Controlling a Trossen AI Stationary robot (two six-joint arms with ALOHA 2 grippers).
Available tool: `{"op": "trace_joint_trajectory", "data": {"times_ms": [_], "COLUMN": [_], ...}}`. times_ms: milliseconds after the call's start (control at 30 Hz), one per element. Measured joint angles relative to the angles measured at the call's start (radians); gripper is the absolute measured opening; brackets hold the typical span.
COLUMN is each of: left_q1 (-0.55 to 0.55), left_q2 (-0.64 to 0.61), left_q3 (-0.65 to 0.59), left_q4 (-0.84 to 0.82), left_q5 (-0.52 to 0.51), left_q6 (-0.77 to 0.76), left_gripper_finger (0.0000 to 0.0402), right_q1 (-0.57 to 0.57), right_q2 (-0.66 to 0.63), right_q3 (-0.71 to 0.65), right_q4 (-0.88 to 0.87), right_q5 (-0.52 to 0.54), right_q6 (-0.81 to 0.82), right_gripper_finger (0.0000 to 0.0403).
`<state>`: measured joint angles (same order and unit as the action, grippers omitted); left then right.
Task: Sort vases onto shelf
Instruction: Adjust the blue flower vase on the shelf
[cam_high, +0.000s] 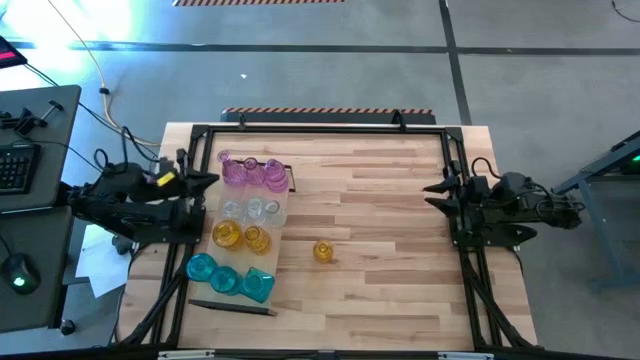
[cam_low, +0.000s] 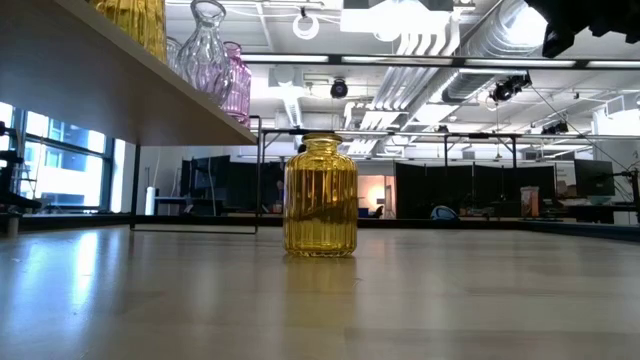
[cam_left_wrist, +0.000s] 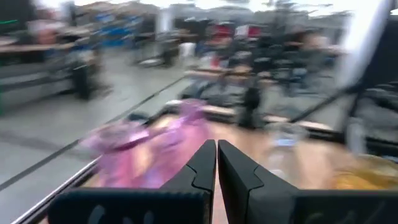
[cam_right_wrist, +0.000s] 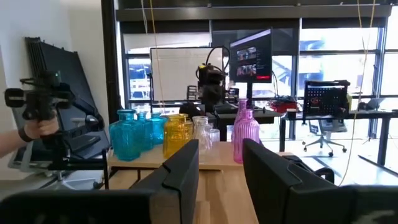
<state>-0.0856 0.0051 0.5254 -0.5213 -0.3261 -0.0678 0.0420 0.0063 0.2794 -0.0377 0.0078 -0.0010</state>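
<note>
Right gripper (cam_right_wrist: 221, 180): your right arm waits at the right edge of the table, its two dark fingers standing partly apart with nothing between them, pointed across the board toward the shelf.
Left gripper (cam_left_wrist: 217, 163): your left arm sits at the left edge, just beside the shelf, fingers pressed together on nothing.
Nearest vase: one small ribbed amber-yellow glass jar (cam_high: 323, 251) stands upright and alone on the butcher-block wooden tabletop (cam_high: 390, 220), well apart from both grippers and a little off the shelf's near corner.
Shelf: you can see the long light-wood shelf board with dark metal rails (cam_high: 284, 208) lying at the left side of the table, carrying the rest of the glass in colour groups.
Teal group (cam_high: 230, 277): three translucent teal glass bottles at the end nearest you.
Yellow group (cam_high: 242, 236): two amber-yellow glass vases next along, the place where the lone jar seems to belong.
Clear group (cam_high: 250, 209): small clear glass vases beyond that.
Pink group (cam_high: 250, 171): translucent pink glass vases at the far end.
Progress: by my judgement you are almost done; only the lone yellow jar is left to pick up and set beside its yellow mates.
</note>
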Motion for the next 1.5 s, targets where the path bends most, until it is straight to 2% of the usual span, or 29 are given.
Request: {"op": "trace_joint_trajectory", "data": {"times_ms": [67, 133, 267, 433, 633, 867, 1000, 1267, 1500], "left_q1": [0.000, 0.000, 0.000, 0.000, 0.000, -0.001, 0.000, 0.000, 0.000], "left_q2": [0.000, 0.000, 0.000, 0.000, 0.000, 0.001, 0.001, 0.001, 0.001], "left_q3": [-0.002, -0.002, -0.002, -0.003, -0.024, -0.103, -0.108, -0.108, -0.108], "left_q4": [-0.006, 0.008, -0.020, -0.045, -0.067, -0.014, -0.005, -0.045, -0.021], "left_q5": [-0.083, -0.124, -0.139, -0.146, -0.194, -0.182, -0.177, -0.089, -0.077], "left_q6": [-0.029, -0.044, -0.052, -0.188, -0.251, -0.291, -0.302, -0.389, -0.335], "left_gripper_finger": [0.0009, 0.0009, 0.0009, 0.0009, 0.0009, 0.0009, 0.0009, 0.0010, 0.0010], "right_q1": [0.000, 0.000, 0.000, 0.000, 0.000, 0.000, 0.000, 0.000, 0.000], "right_q2": [0.000, 0.000, 0.000, 0.000, 0.000, 0.000, 0.000, 0.000, 0.000], "right_q3": [0.000, 0.000, 0.000, 0.000, 0.000, 0.000, 0.000, 0.000, 0.000], "right_q4": [-0.001, -0.004, -0.004, -0.004, -0.004, -0.005, -0.006, -0.012, -0.065], "right_q5": [-0.001, -0.010, -0.012, -0.012, -0.013, -0.072, -0.090, -0.090, -0.090], "right_q6": [0.002, 0.030, 0.102, 0.116, 0.130, 0.184, 0.185, 0.184, 0.200], "right_gripper_finger": [0.0113, 0.0113, 0.0113, 0.0113, 0.0113, 0.0113, 0.0113, 0.0113, 0.0113]}}
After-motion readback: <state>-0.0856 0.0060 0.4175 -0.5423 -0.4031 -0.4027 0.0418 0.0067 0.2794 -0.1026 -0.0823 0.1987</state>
